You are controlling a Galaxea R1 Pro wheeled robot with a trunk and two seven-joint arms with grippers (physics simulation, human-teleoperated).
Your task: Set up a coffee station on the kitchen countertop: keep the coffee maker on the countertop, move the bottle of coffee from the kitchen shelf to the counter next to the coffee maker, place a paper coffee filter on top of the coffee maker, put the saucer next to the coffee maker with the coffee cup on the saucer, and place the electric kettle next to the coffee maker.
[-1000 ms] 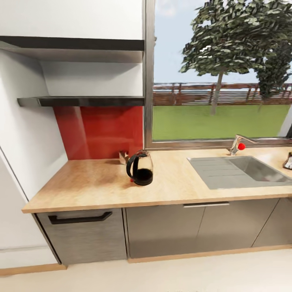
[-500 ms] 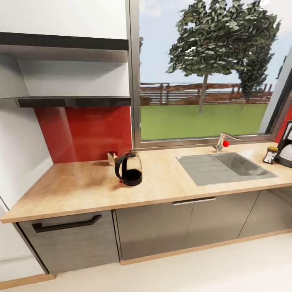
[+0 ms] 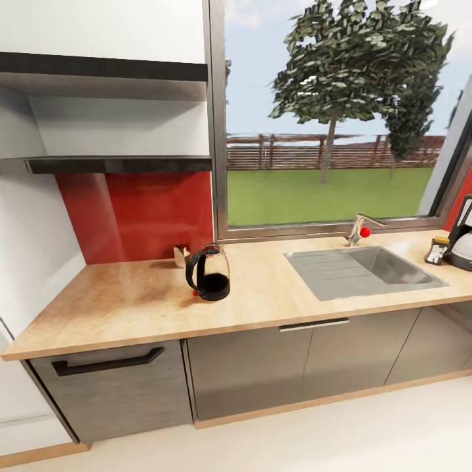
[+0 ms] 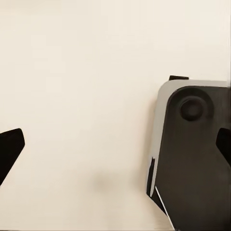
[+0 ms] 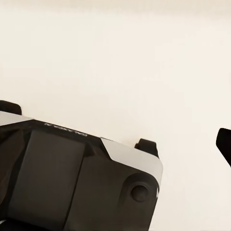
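Three views, head first.
Head, worktop: light wood-look kitchen countertop (image 3: 131, 301) over glossy grey cabinets (image 3: 262, 367), red backsplash (image 3: 144, 216) behind its left part, big window (image 3: 328, 118) behind the rest.
Head, kettle: clear glass rounded electric kettle (image 3: 208, 272) with black handle upright on the counter, left of the steel sink (image 3: 364, 272), well apart from the machine.
Head, coffee maker: black drip coffee maker with clear carafe (image 3: 463, 244) cut by the frame's right edge, standing on the counter past the sink.
Head, jar: small squat dark bottle of coffee with yellow cap (image 3: 436, 250) on the counter just beside the coffee maker, on its sink side.
Head, tap: silver faucet with red knob (image 3: 360, 229) behind the sink.
Left wrist: left gripper (image 4: 115, 147), dark fingertips wide apart at the frame edges, nothing between them; pale floor (image 4: 77, 72) and a grey-black base part of the robot (image 4: 192, 154) below.
Right wrist: right gripper, one dark fingertip (image 5: 225, 144) visible, jaw state cannot be told; pale floor, same kind of grey-black robot base part (image 5: 72, 183).
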